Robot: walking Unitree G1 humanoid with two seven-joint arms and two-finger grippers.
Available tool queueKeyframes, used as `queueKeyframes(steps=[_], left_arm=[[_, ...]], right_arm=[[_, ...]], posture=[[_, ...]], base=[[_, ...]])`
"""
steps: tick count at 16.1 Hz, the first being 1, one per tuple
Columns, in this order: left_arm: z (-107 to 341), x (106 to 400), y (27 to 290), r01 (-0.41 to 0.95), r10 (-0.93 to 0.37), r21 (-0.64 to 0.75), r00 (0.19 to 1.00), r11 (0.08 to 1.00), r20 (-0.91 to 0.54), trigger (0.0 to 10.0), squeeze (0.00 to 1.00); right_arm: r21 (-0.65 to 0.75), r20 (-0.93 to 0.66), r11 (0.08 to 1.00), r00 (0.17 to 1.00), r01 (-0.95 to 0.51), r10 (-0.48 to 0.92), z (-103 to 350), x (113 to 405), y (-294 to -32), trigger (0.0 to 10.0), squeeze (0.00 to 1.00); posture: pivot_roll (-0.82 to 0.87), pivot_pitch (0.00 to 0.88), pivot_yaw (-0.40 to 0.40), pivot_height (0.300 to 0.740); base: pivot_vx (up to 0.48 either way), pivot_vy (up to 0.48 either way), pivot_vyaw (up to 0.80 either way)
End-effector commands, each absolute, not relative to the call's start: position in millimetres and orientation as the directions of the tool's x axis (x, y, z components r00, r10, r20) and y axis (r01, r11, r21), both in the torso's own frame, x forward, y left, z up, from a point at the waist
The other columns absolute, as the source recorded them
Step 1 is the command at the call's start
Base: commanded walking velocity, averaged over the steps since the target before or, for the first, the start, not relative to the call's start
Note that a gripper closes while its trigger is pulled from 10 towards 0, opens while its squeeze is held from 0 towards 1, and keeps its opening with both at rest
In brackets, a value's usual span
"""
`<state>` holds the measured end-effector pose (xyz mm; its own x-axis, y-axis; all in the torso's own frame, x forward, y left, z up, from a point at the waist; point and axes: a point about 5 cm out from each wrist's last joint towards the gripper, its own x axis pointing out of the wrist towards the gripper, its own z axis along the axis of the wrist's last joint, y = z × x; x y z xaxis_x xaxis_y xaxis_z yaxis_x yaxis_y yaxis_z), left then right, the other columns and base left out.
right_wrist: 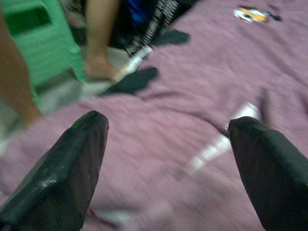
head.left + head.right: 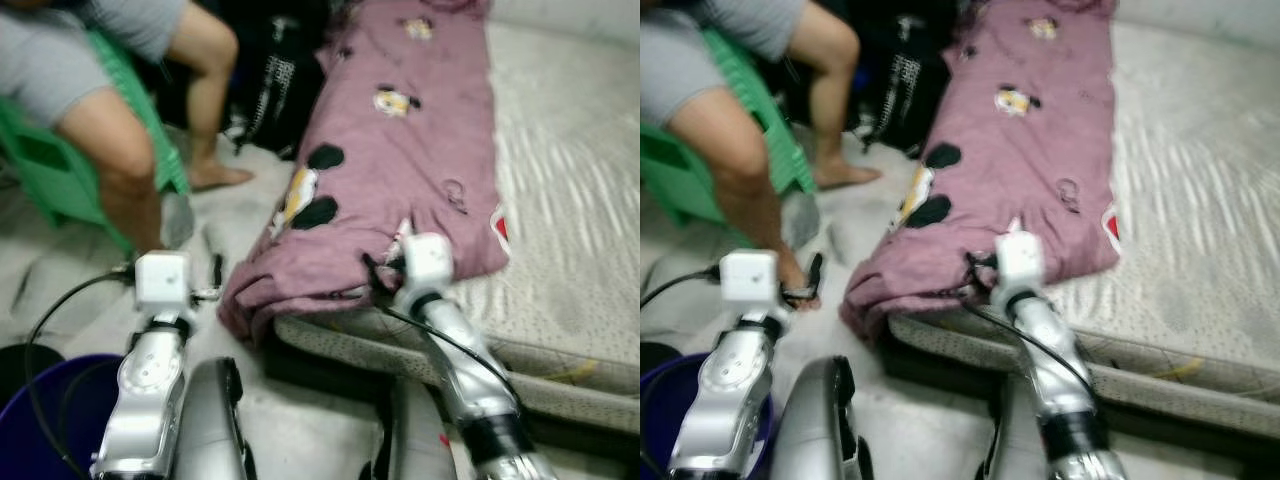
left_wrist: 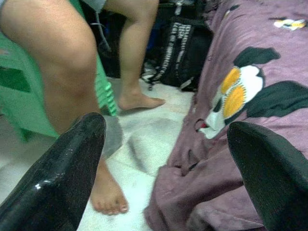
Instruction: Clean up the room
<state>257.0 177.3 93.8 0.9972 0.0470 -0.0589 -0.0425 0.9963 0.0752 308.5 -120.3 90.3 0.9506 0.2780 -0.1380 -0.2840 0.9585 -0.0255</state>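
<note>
A mauve blanket (image 2: 400,150) printed with cartoon mice lies along the left side of the mattress (image 2: 580,200). Its near end bunches up and hangs over the mattress edge toward the floor. My right gripper (image 2: 385,264) hovers just above that bunched near end and is open, with the fabric (image 1: 163,144) spread between and beyond its two fingers. My left gripper (image 2: 214,274) is open over the pale floor, just left of the hanging corner (image 3: 192,202). Neither gripper holds anything.
A person sits on a green plastic stool (image 2: 60,170) at the left, with bare feet (image 3: 108,195) on the floor close to my left gripper. A black backpack (image 2: 275,90) leans at the back beside the mattress. A dark blue bucket (image 2: 55,405) stands at the lower left.
</note>
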Motion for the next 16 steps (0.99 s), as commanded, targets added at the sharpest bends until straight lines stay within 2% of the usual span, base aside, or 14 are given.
queueKeyframes(steps=[1,5,11,13,16], left_arm=[[98,255,173,-0.032,0.036,0.089,0.998,0.996,-0.045,10.0,0.00],[101,248,168,-0.021,0.026,0.097,0.999,0.995,-0.046,10.0,0.00],[105,239,167,-0.016,0.022,0.087,0.997,0.996,-0.074,10.0,0.00],[106,242,168,-0.021,0.029,0.092,0.997,0.995,-0.078,10.0,0.00],[106,244,170,-0.029,0.037,0.098,0.996,0.995,-0.077,10.0,0.00]], right_arm=[[-0.016,-0.160,0.969,0.957,-0.247,0.242,85,313,-126,10.0,0.00],[0.025,-0.196,0.978,0.958,-0.209,0.209,85,335,-116,10.0,0.00],[0.050,-0.380,0.981,0.905,-0.185,0.190,70,350,-92,10.0,0.00],[0.054,-0.414,0.990,0.899,-0.130,0.141,69,354,-97,10.0,0.00],[0.063,-0.425,0.998,0.905,0.004,0.023,65,354,-127,10.0,0.00]], posture=[[0.08,0.096,-0.027,0.524],[0.11,0.129,-0.032,0.524],[0.14,0.186,-0.034,0.524],[0.14,0.189,-0.034,0.524],[0.13,0.183,-0.032,0.524]], base=[[0.000,0.000,0.00],[0.000,0.000,0.00],[0.000,0.000,0.00],[0.000,0.000,0.00],[0.000,0.000,0.00]])
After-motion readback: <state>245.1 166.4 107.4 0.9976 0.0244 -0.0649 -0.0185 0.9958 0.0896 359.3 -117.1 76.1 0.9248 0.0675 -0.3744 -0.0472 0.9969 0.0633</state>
